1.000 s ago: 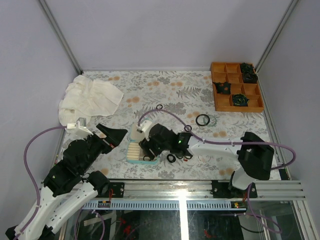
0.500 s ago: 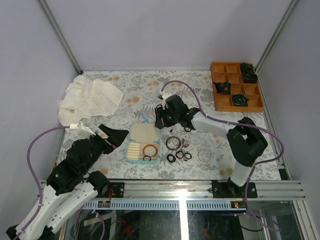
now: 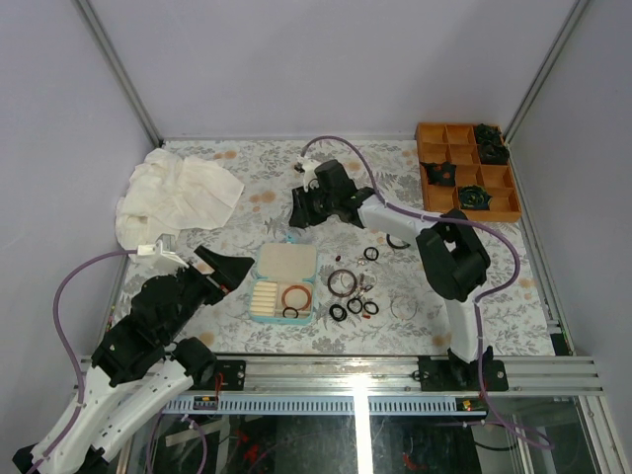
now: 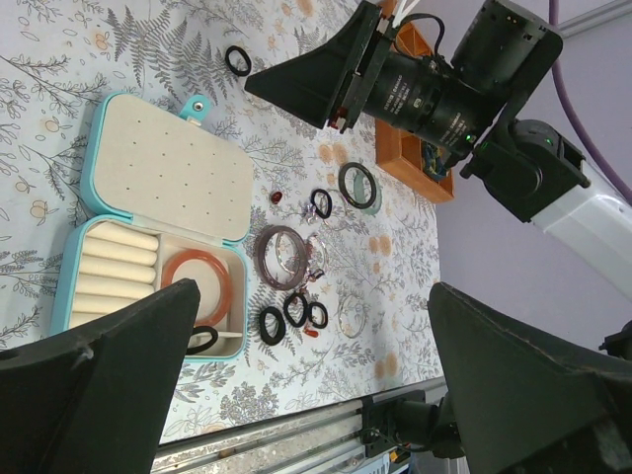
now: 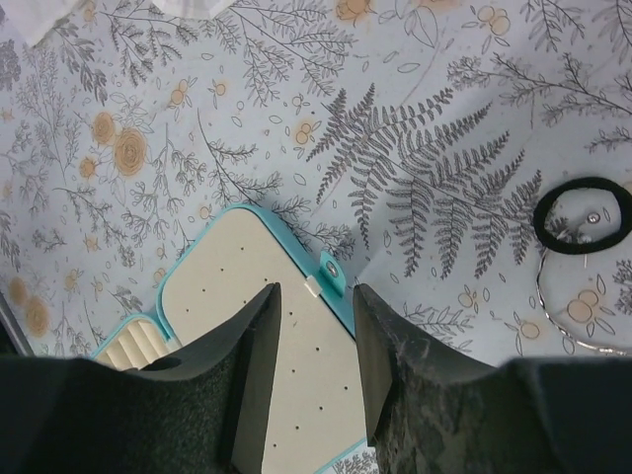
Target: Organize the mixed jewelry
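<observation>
The teal case lies open, with a reddish-brown bangle and a black ring in its tray. Loose jewelry lies to its right: a dark bangle, small black rings and a clear bangle. Farther back a black bangle rests on a teal one. My right gripper hovers just beyond the case's lid, open part way, with nothing between its fingers. A black ring lies to its right. My left gripper is wide open, left of the case.
An orange compartment tray with dark clumps stands at the back right. A crumpled white cloth lies at the back left. A thin silvery arc shows near the black ring. The metal rail runs along the near edge.
My right gripper has left the case and swung toward the back, its jaws narrowing. The reddish-brown bangle now shows in the case. The left arm has not moved.
</observation>
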`<state>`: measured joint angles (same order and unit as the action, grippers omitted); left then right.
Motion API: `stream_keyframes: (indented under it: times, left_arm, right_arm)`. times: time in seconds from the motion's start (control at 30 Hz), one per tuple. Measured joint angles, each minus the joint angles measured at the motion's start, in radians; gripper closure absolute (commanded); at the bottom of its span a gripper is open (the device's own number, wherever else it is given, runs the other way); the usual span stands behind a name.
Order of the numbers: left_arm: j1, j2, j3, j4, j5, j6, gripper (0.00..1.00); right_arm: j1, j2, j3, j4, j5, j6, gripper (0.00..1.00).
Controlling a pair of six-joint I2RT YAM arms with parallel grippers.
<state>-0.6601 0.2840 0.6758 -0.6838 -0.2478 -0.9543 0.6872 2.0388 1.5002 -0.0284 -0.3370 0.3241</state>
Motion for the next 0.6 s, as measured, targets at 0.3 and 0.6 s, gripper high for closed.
stream_keyframes:
  times: [0.3,0.6]
  left_arm:
    - [0.000,0.000,-0.001,-0.001,-0.008,0.000,0.00]
    - [0.000,0.004,-0.002,-0.001,-0.008,0.000,0.00]
  right_arm:
    - [0.001,0.052,0.038,-0.053,-0.056,-0.068,0.58]
    - [0.022,0.109,0.067,-0.097,-0.076,-0.101,0.58]
